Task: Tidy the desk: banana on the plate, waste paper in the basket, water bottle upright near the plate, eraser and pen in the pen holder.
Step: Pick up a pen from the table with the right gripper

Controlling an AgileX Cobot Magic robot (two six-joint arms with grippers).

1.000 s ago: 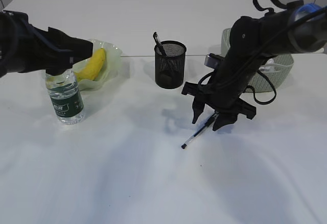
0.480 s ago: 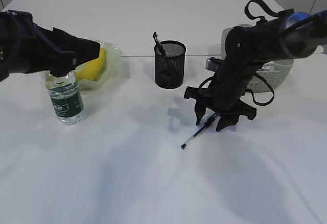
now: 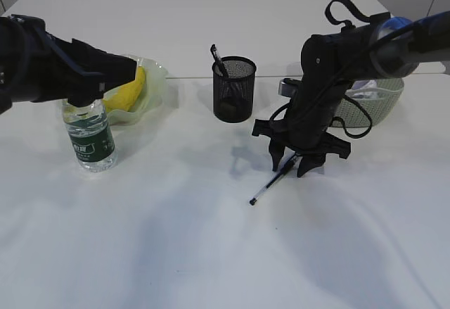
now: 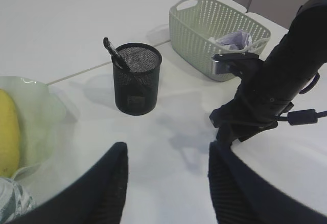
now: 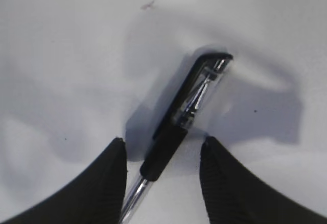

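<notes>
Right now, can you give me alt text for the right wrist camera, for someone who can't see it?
Close-up from above: the open right gripper straddles a black-and-clear pen lying diagonally on the white table, one dark finger on each side of the barrel. Neither finger visibly touches the pen, and its shadow falls on the table beside it.

The right gripper (image 3: 294, 166) has lowered around the pen (image 3: 273, 183).
</notes>
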